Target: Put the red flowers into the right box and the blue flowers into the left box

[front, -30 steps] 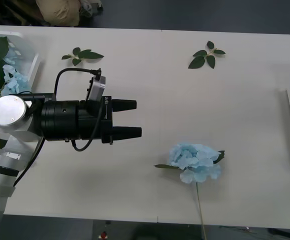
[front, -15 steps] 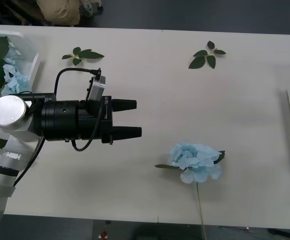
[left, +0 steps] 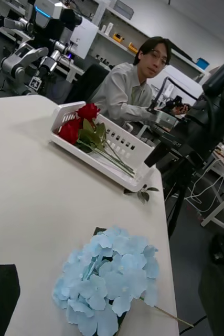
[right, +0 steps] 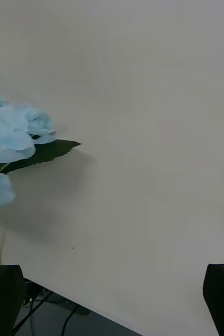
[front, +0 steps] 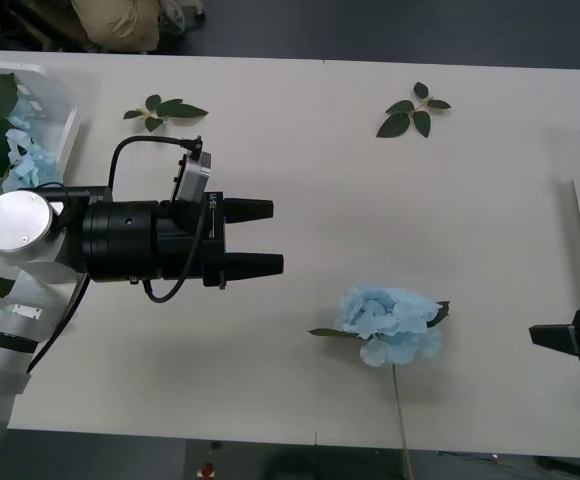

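My left gripper [front: 277, 237], black fingers spread, holds nothing, hovering mid-bench. One pale-blue fluffy flower [front: 391, 323] lies near the front edge, stem overhanging it. My right gripper [front: 536, 335] sits at the right edge, fingers apart, empty. Left wrist view reveals red roses [left: 79, 125] lying in the white slotted right box [left: 123, 147]. More blue blooms sit in the white tray [front: 62, 130] at the far-left corner. Open bench between.

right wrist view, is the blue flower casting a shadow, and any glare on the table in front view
Right wrist view: the blue flower throws a soft, faint shadow on the table beside its leaf. Front view: light is even, no glare spots; only a weak shadow under the left hand.
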### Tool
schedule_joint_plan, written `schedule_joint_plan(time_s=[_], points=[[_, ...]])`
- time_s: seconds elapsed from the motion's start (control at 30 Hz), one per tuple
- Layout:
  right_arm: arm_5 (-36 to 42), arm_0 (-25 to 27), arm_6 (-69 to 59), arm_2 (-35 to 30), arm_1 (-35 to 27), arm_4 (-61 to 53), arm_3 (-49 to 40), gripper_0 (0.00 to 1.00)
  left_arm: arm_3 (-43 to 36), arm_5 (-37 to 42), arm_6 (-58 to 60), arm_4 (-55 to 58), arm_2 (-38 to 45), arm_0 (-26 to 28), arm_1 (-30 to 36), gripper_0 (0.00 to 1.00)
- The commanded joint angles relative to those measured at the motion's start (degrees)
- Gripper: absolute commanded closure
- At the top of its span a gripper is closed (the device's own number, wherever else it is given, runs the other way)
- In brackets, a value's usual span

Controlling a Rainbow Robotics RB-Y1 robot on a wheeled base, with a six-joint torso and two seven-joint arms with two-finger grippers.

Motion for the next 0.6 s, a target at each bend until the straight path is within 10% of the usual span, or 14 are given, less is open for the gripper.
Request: schedule_joint_plan(time_s=[0.03, 0.6], points=[[-3.6, -3.0, -1.7, 8.6, -6.6, -0.1, -3.2, 0.0, -1.9, 0.1, -1.8, 0.6, 0.9, -0.7, 0.1, 0.0], [-14.0, -39.3, -2.9, 54.9, -9.7, 1.0, 12.2, 0.0, -1.9, 0.1, -1.8, 0.6, 0.9, -0.7, 0.1, 0.0]])
